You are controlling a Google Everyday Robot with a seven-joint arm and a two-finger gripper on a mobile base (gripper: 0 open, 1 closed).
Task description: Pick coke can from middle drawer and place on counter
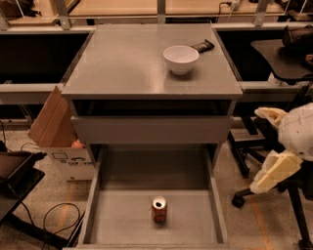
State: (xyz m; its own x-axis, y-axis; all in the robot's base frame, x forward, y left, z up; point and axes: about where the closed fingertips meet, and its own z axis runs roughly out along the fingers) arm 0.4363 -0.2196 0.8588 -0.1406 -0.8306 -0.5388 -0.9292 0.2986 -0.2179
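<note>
We are looking down on the grey counter (127, 63), which is taking up the far middle of the scene, with light wooden tabletops (117, 7) running behind it. Below it the middle drawer (122, 222) is standing pulled right out toward us, its flat grey floor showing, while the closed drawer front (151, 129) above is sitting flush. Off to the right, the robot's cream-coloured gripper (275, 172) is hanging beside the cabinet, outside the drawer and well apart from the can; it is spread open. On the left a cardboard box (54, 124) is leaning by the cabinet. Up on the counter's far right, a white bowl (181, 58) is sitting, a dark flat object (202, 46) lying just behind it. The coke can (159, 210) is standing upright on the drawer floor, near the front and about midway between the side walls
</note>
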